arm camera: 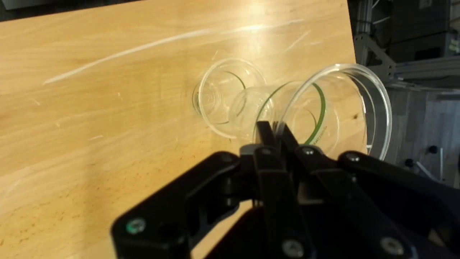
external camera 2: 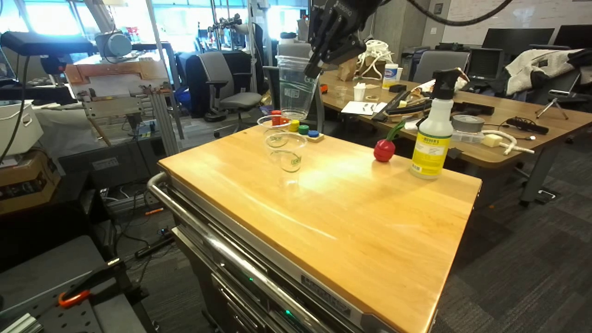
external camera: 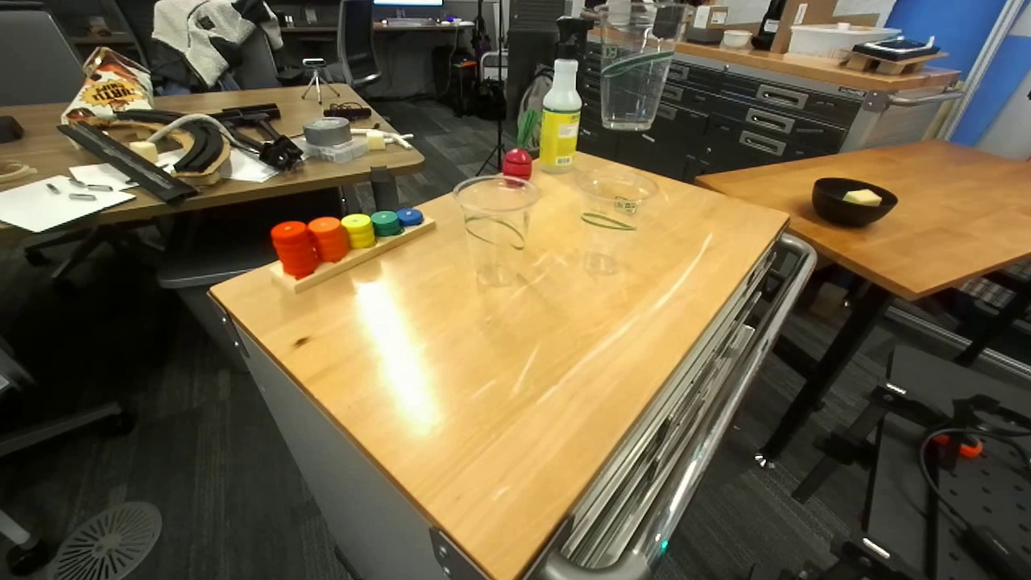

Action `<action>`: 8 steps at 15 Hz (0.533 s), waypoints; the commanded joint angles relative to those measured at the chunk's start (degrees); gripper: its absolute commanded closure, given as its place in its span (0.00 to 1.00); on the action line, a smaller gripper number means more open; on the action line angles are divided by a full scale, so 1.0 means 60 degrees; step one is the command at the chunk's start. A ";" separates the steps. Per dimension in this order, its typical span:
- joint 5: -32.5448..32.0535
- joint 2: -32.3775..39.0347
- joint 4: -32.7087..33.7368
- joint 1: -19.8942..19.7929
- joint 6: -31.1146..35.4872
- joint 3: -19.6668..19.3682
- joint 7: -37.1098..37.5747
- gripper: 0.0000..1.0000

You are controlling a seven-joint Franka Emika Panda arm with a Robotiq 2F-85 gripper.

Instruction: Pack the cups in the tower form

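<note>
The hand (arm camera: 274, 129) is clamped on a clear cup (external camera 2: 296, 90), roughly upright above the desk (external camera: 483, 403). In an exterior view, a left cup (external camera: 495, 232) and a right cup (external camera: 610, 224) stand upright there, near each other.

The gripper (arm camera: 276, 133) is mostly black, with slim, straight fingers (arm camera: 265, 132) and thicker links (arm camera: 201, 180) with rounded elbows. In the wrist view, silvery round screws (arm camera: 293, 248) show at four and five o'clock; one more screw (arm camera: 136, 226), greenish, is between seven and eight. In an exterior view, the housing (external camera 2: 354, 10) near twelve o'clock bears small pale letters (external camera 2: 343, 8), and a thick dark cable (external camera 2: 462, 23) curves between one and two.
</note>
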 commanded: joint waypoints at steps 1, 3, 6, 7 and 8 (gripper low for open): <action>-0.0146 -0.0552 -0.1053 0.0262 0.0350 0.0063 -0.0421 0.96; -0.0127 -0.0600 -0.1384 0.0381 0.0726 0.0076 -0.0514 0.96; -0.0320 -0.0686 -0.1728 0.0541 0.1211 0.0074 -0.0544 0.96; -0.0405 -0.0727 -0.1842 0.0575 0.1332 0.0072 -0.0568 0.96; -0.0478 -0.0774 -0.1964 0.0598 0.1439 0.0068 -0.0586 0.96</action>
